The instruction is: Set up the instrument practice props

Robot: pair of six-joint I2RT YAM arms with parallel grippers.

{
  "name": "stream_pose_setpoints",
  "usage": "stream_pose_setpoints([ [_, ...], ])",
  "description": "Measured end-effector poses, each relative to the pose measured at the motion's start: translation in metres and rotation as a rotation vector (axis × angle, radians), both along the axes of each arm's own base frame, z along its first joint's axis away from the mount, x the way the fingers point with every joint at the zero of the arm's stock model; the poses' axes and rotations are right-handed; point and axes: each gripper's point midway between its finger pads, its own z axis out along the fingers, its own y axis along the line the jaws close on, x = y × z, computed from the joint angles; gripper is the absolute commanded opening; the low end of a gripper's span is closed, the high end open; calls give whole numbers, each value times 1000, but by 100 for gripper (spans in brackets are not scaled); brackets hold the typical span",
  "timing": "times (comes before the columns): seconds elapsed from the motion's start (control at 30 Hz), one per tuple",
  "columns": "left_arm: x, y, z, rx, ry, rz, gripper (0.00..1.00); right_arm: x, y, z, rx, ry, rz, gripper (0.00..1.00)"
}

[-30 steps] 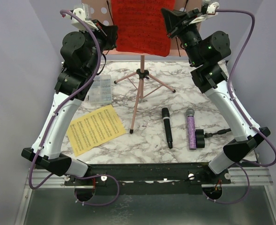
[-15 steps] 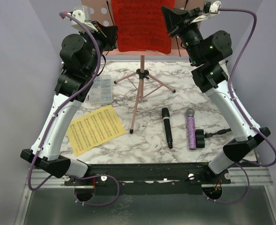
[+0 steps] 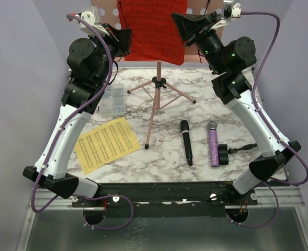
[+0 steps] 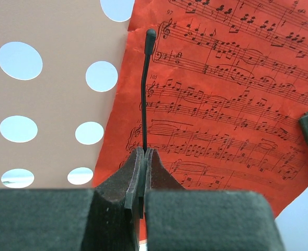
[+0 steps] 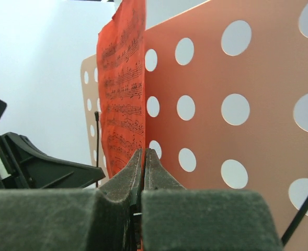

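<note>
The pink perforated music rack (image 3: 104, 8) stands on thin tripod legs (image 3: 152, 112) at the back of the table. A red music sheet (image 3: 151, 31) hangs in front of it. My left gripper (image 3: 126, 37) is shut on the rack's thin black retaining wire (image 4: 145, 94), with the red sheet (image 4: 221, 104) behind it. My right gripper (image 3: 181, 23) is shut on the red sheet's edge (image 5: 122, 104), next to the rack (image 5: 269, 73). The yellow music sheet (image 3: 106, 142), black microphone (image 3: 185, 141), purple glitter microphone (image 3: 213, 142) and one black mic holder (image 3: 224, 154) lie on the table.
A clear plastic compartment box (image 3: 113, 100) sits at the left, behind the yellow sheet. The marble table (image 3: 169, 157) is walled in by white panels on three sides. The tripod legs spread over the back middle of the table.
My right gripper has moved left with the red sheet, which now sits further left on the rack. The left gripper has kept its hold on the wire.
</note>
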Motion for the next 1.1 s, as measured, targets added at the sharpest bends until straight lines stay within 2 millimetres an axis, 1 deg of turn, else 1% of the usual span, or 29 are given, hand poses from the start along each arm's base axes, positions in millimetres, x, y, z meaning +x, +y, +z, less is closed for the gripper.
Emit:
stream_pose_setpoints([
  [0.27, -1, 0, 1, -1, -2, -1, 0, -6, 10, 12, 15, -48, 67, 0],
  [0.43, -2, 0, 1, -3, -2, -4, 0, -1, 20, 10, 19, -52, 105, 0],
  [0.73, -3, -1, 1, -5, -1, -13, 0, 10, 37, 0, 13, -49, 153, 0],
  [1.1, -4, -3, 1, -10, 1, -22, 0, 16, 49, 4, 22, -78, 188, 0],
])
